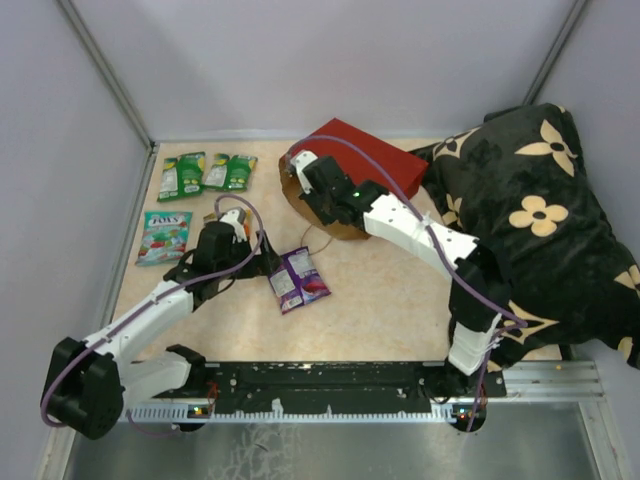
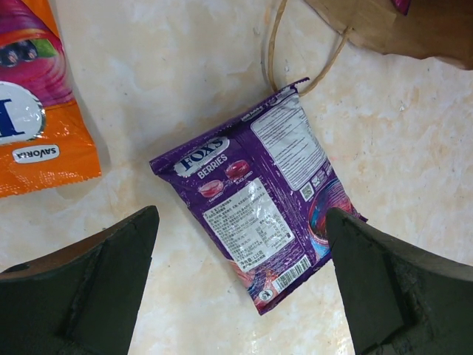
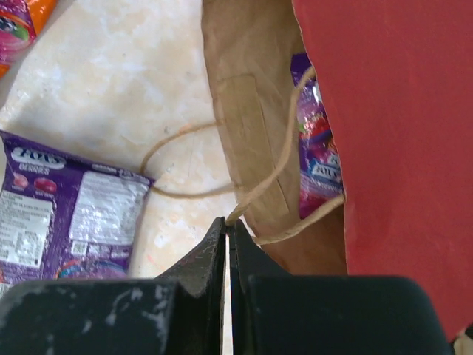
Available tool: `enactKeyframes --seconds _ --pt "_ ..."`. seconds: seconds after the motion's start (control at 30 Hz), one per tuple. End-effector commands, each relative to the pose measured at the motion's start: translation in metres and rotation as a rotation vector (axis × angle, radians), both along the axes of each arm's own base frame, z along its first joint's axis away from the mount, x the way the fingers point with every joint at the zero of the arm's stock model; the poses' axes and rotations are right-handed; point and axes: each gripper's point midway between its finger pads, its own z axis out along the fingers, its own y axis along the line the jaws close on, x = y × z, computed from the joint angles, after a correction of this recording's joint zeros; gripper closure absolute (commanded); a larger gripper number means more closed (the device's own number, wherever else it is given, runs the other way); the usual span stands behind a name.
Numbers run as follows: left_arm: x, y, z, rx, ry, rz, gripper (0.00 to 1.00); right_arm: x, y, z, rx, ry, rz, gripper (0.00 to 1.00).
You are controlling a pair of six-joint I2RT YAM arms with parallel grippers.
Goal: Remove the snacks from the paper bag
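Mid-emptying here: the brown kraft paper bag with the red outer face [image 1: 372,155] lies on its side at the back of the pale table [image 1: 400,300], mouth toward the arms. The right gripper [image 3: 229,222] shows its jaws pressed tight together, with the bag's thin looped string handle [image 3: 281,159] running straight into their tips. It looks nipped there, a hold to steady or lift the mouth. Inside, one glossy purple packet [image 3: 319,148] shows through the opening, so the job isn't done. Out front, a flat purple Fox's Berries packet [image 2: 259,214] lies label-back up just beside the handle loops. The left gripper [image 2: 240,244] hovers right over it, jaws spread wide either side, touching nothing. Next call, I'd say: drop, close on that packet's edge and carry it left, where two green packets [image 1: 205,173], a green-and-white one [image 1: 165,236] and an orange one [image 2: 33,111] lie. Thin, slick foil flat on the table looks like a slippery pick. The black flowered pillow [image 1: 540,225] sits just beside the bag, at right.
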Motion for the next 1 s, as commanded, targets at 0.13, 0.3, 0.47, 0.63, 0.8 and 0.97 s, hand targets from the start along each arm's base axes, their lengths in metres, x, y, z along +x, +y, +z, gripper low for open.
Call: enactKeyframes --seconds 0.13,0.3,0.47,0.63,0.8,0.97 --pt "-0.001 -0.020 0.002 -0.024 -0.019 -0.044 0.00 0.017 -0.077 0.098 0.217 -0.184 -0.164 1.00" --pt "-0.005 -0.034 -0.003 -0.011 -0.014 -0.070 0.00 0.025 -0.127 0.111 0.224 -0.222 -0.299 1.00" --pt "-0.008 -0.044 -0.006 0.054 -0.020 -0.076 0.00 0.024 -0.161 0.115 0.252 -0.230 -0.392 1.00" --pt "-0.008 -0.053 -0.003 0.060 -0.024 -0.090 0.00 0.019 -0.189 0.121 0.296 -0.238 -0.470 1.00" --pt "-0.007 -0.056 -0.002 0.131 -0.046 -0.083 0.00 0.019 -0.215 0.129 0.347 -0.270 -0.548 1.00" --pt "-0.009 -0.062 -0.003 0.152 -0.045 -0.097 0.00 0.021 -0.236 0.124 0.406 -0.264 -0.624 1.00"
